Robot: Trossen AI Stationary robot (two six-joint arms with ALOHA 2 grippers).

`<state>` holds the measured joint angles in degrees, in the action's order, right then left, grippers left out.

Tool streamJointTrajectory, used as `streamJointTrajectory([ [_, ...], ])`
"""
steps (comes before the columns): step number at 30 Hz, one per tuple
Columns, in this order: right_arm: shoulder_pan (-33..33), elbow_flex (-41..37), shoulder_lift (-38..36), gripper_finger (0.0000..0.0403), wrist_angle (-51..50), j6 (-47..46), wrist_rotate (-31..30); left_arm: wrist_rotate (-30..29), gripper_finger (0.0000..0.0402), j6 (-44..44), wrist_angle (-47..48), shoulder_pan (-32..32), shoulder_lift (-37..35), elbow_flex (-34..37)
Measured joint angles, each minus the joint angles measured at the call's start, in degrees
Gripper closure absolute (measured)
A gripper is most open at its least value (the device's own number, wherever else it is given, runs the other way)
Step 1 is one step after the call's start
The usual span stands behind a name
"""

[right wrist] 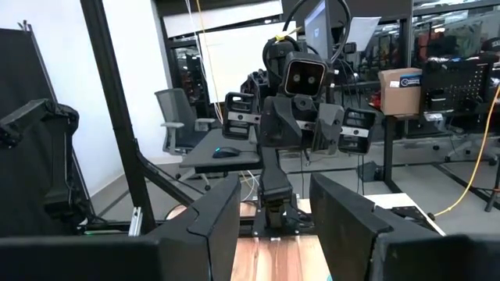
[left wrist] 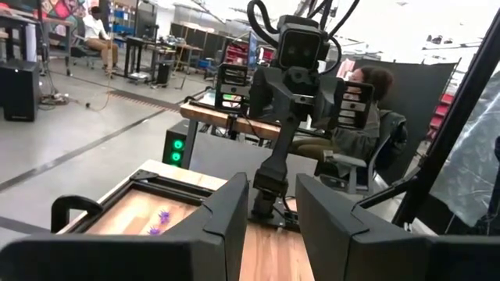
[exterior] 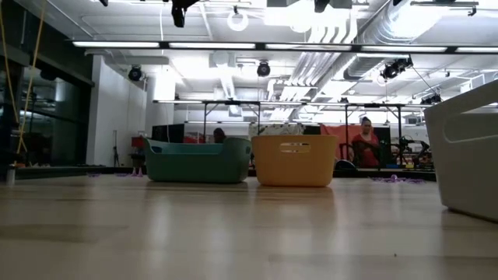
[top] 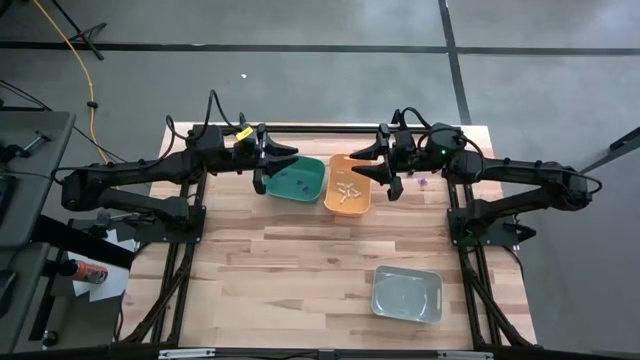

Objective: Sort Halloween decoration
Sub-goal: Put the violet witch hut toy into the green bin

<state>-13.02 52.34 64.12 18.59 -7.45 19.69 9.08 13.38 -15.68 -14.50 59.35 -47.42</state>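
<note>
The left tool [top: 262, 165] hangs above the outer rim of the green bin [top: 312, 190] and the right tool [top: 386, 167] above the orange bin [top: 333, 198], each with its fingers parted and nothing between them. Dark trinkets [top: 298, 181] lie in the green bin, cream ones [top: 349, 192] in the orange bin, and a few purple ones [top: 424, 183] rest loose on the tabletop [top: 290, 270] beside the right arm. A grey bin [top: 407, 294] sits well apart at the near right.
</note>
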Motion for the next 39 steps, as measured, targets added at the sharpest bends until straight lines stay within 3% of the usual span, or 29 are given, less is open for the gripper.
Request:
streamJointTrajectory([
  [7,-0.07,0.00,0.00,0.0254,-0.90,0.01,-0.33,-0.65,0.0305,6.92,5.71,-1.32,0.46,-0.54],
  [9,-0.07,0.00,0.00,0.0254,-1.58,0.03,-2.25,-1.71,0.0305,6.98,15.57,-4.13,1.11,-2.97],
  [14,-0.10,0.00,0.00,0.0254,-2.25,0.03,-9.75,-11.00,0.0305,5.53,41.82,-14.40,4.66,-13.55],
  [21,-0.11,0.00,0.00,0.0254,-2.61,0.03,-12.88,-12.13,0.0305,6.41,66.51,-30.74,13.25,-20.91],
  [25,-0.11,0.00,0.00,0.0254,-2.91,0.03,-13.10,-11.91,0.0305,-1.97,75.57,-36.58,20.39,-22.69],
  [30,-0.11,0.00,0.00,0.0254,-2.93,0.03,-13.08,-11.87,0.0305,-17.69,84.28,-38.35,29.67,-27.04],
  [39,-0.11,0.00,0.00,0.0254,-3.15,-2.86,-13.06,-13.58,0.0305,-41.59,84.44,-36.21,40.45,-30.10],
])
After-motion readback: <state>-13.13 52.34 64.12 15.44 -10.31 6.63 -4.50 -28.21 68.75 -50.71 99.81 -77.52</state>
